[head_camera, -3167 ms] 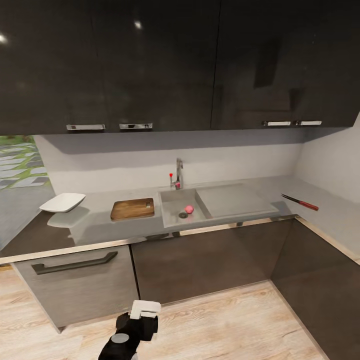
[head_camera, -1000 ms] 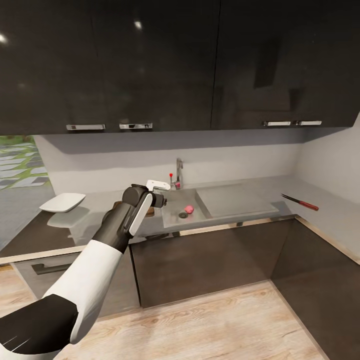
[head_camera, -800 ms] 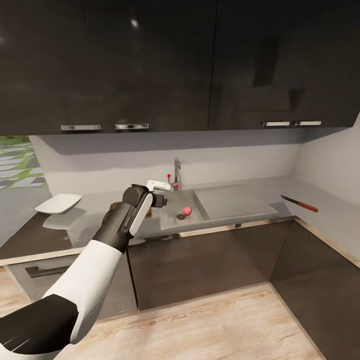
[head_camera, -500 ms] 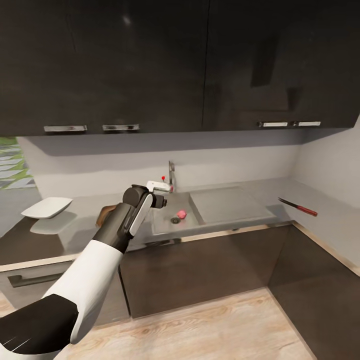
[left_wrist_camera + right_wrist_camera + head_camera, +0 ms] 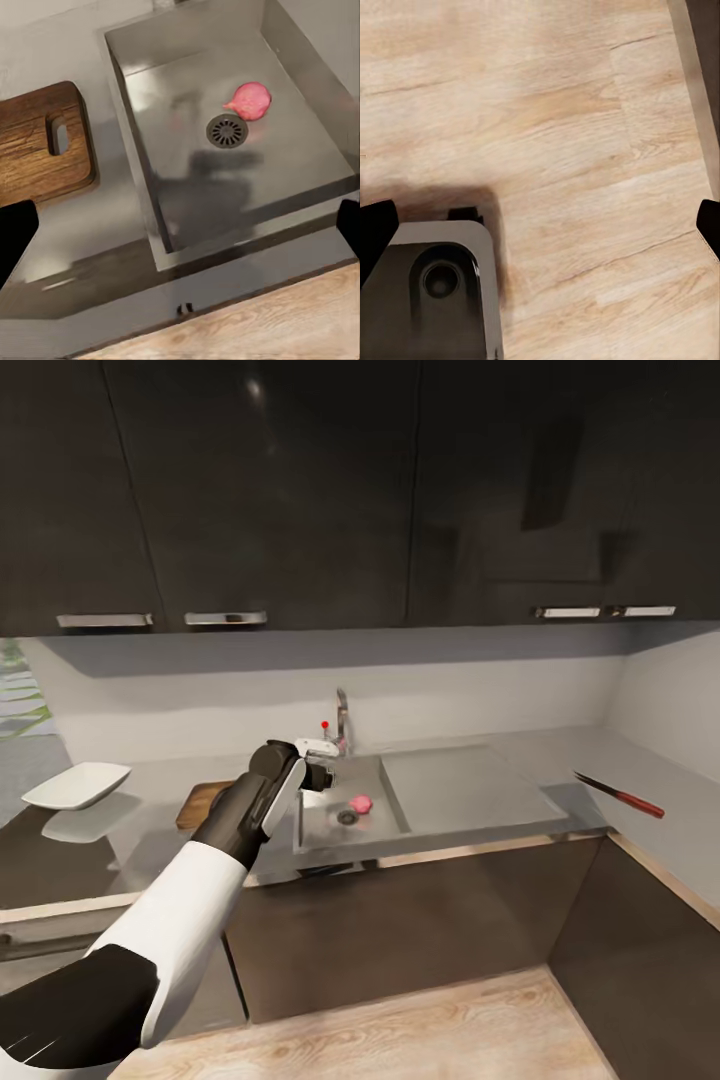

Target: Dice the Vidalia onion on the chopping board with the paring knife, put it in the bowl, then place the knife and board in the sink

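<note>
A small pinkish round Vidalia onion [image 5: 250, 100] lies on the floor of the rectangular grey steel sink [image 5: 380, 830], just beside the round dark drain [image 5: 226, 130] and seemingly touching its edge. Its pointed tip aims toward the drain and the brown wooden chopping board [image 5: 34, 142], so its long axis runs roughly across the basin from left to right. In the head view the onion [image 5: 360, 801] sits to the right of the drain, below the chrome tap with the red knob [image 5: 340, 724].

The chopping board lies flat on the glossy grey countertop [image 5: 130, 840] left of the basin, its slot-shaped handle hole at the end nearer the sink. Farther left stands the white shallow squarish bowl [image 5: 76, 784]. The slim paring knife [image 5: 620, 796] lies well apart on the right-hand run of countertop, its reddish handle toward the front edge and its dark blade pointing back and left toward the drainboard.

The left gripper [image 5: 318, 748] hangs over the near left corner of the sink; its dark fingertips [image 5: 15, 236] stand far apart, with nothing between them. The right gripper's fingertips [image 5: 375, 232] are likewise spread wide, over the light wooden floor [image 5: 585, 135] beside the robot's dark base [image 5: 431, 300].
</note>
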